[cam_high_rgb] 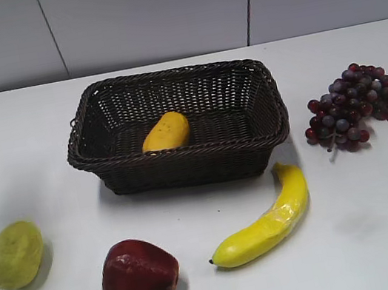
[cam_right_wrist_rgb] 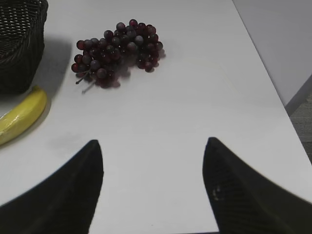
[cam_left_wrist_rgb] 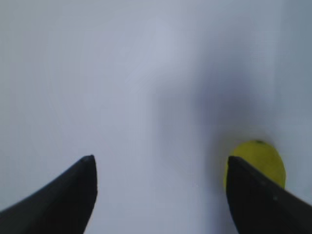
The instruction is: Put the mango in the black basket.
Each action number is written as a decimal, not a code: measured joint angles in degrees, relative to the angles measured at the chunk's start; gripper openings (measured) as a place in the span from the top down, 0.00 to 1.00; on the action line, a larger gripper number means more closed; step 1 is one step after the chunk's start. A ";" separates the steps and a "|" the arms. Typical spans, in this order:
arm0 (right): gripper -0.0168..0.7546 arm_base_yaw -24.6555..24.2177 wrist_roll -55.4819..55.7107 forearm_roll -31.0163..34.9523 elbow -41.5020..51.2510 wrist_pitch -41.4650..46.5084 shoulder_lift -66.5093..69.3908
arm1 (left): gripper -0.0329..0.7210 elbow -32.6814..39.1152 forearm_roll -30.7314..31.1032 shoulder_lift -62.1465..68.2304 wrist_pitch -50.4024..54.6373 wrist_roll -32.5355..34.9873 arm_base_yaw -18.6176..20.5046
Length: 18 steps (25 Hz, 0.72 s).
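Two grippers spread wide, empty: left gripper (cam_left_wrist_rgb: 158, 168) above table (cam_left_wrist_rgb: 122, 73), right gripper (cam_right_wrist_rgb: 152, 148) near grapes (cam_right_wrist_rgb: 117, 46); mango (cam_high_rgb: 165, 132) lies inside black basket (cam_high_rgb: 183, 166)

We find the black basket (cam_high_rgb: 176, 127) on the table (cam_high_rgb: 21, 145), and we place everything else from it. The mango (cam_high_rgb: 165, 132) lies inside it, on its floor, left of the middle and toward the front wall. To the basket's right, apart from it, lies the bunch of grapes (cam_high_rgb: 353, 106). Just before its front right corner lies the banana (cam_high_rgb: 267, 220), slanting away toward the front. Before the basket, left of the banana, sits the apple (cam_high_rgb: 138, 272). Farther left of the apple, well apart from the basket, lies the lemon-like fruit (cam_high_rgb: 15, 254).
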 joint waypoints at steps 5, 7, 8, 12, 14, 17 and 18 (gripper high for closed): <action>0.33 0.00 0.00 -0.05 0.00 0.00 0.00 | 0.17 13.96 -2.06 -11.81 0.18 -0.47 0.05; 0.33 0.00 0.00 -0.05 0.00 0.00 0.00 | 0.17 20.63 -3.13 -18.43 -0.66 -1.07 0.05; 0.33 0.00 0.00 -0.05 0.00 0.00 0.00 | 0.18 24.22 -3.69 -21.32 -1.83 -1.24 0.05; 0.33 0.00 0.00 -0.05 0.00 0.00 0.00 | 0.18 37.06 -4.75 -35.13 -6.64 -1.30 0.05; 0.33 0.00 0.00 -0.05 0.00 0.00 0.00 | 0.18 42.06 -4.82 -42.91 -7.95 -1.30 0.05; 0.33 0.00 0.00 -0.05 0.00 0.00 0.00 | 0.18 47.62 -4.90 -54.12 -8.49 -1.30 0.05; 0.33 0.00 0.00 -0.05 0.00 0.00 0.00 | 0.18 48.92 -4.90 -58.09 -8.55 -1.30 0.05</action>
